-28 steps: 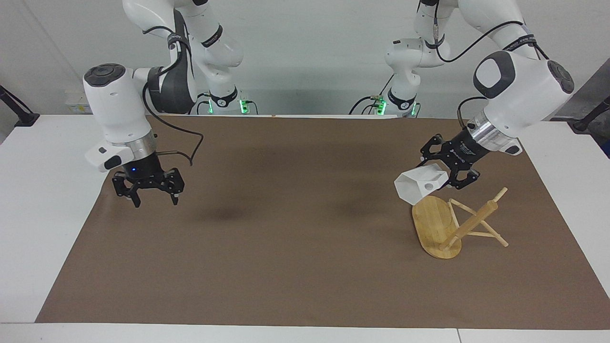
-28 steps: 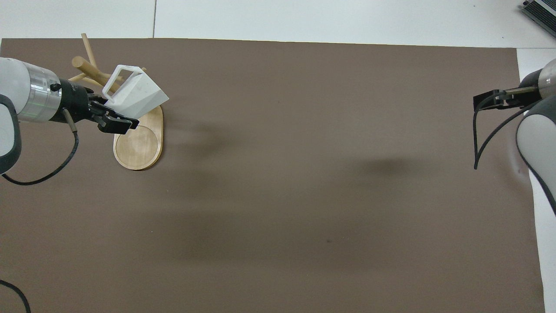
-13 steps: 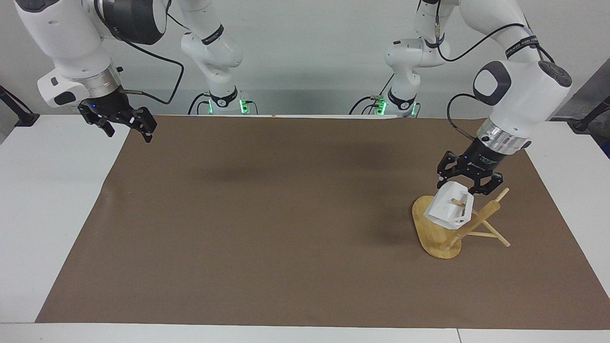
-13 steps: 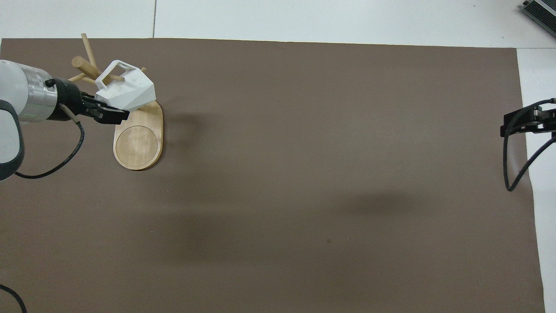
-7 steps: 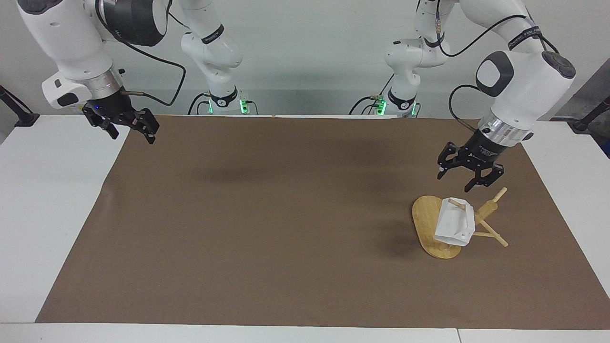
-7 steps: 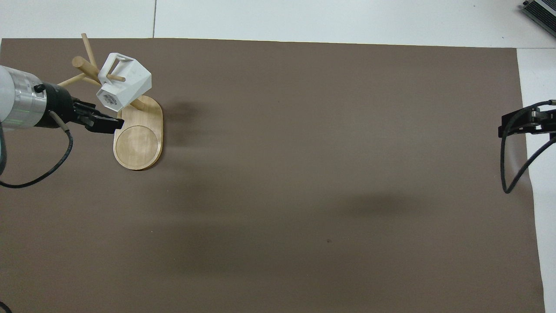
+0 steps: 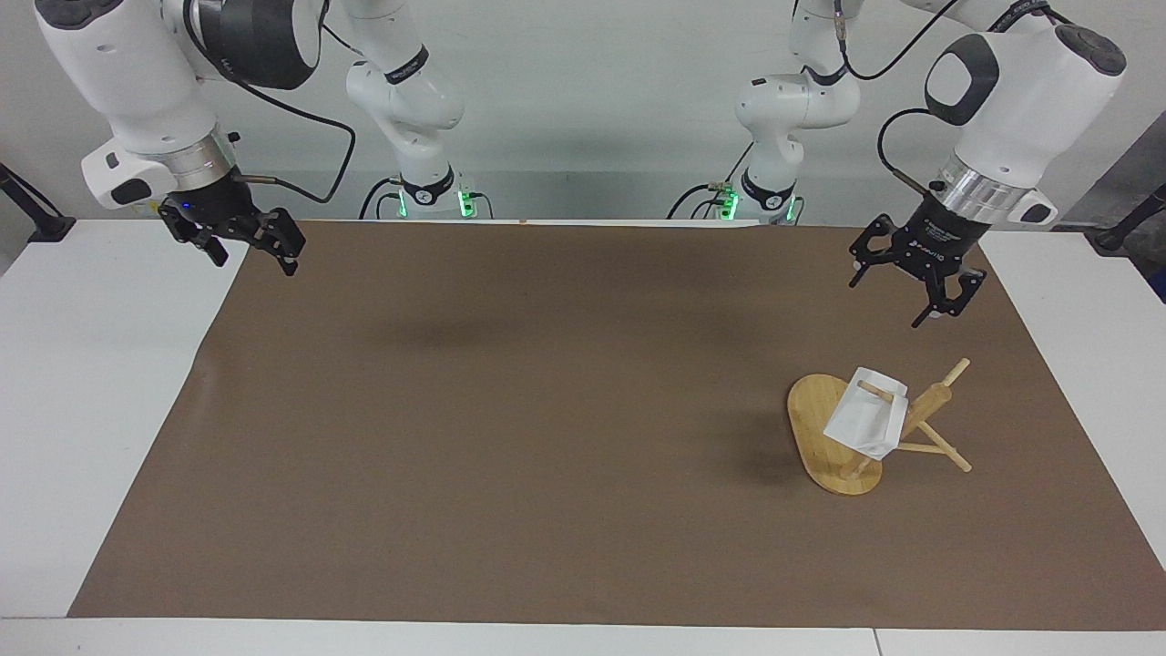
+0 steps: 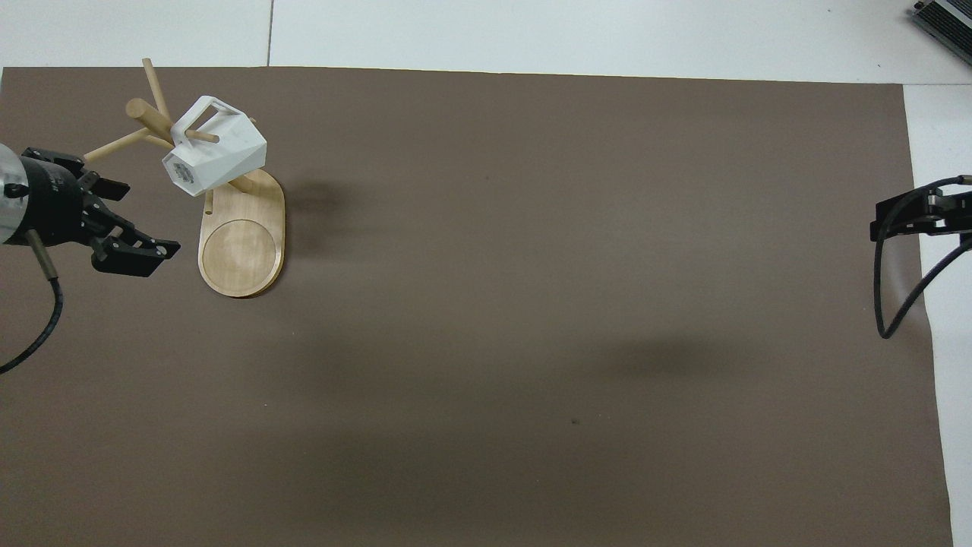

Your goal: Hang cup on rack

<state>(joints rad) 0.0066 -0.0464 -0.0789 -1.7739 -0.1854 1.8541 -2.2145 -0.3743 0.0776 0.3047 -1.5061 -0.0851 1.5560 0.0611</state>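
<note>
Now we see the left gripper (image 7: 914, 284) higher and farther from the rack (image 7: 833, 435) than half a second ago, when it hung just beside the cup (image 7: 866, 423); a second ago it was clamped on that cup. We find its fingers spread wide with nothing between them, the wrist slanting down over the brown mat (image 7: 547, 410) at the left arm's end of the table. Our right gripper (image 7: 244, 244) has risen and shifted sideways: it waits over the mat's edge at the right arm's end, jaws wide apart and empty. We see the cup hanging free on a thin peg that passes through its handle, above the rack's oval base. Its body tilts, its long axis slanting, and the bottom with a small label shows in the overhead view.
</note>
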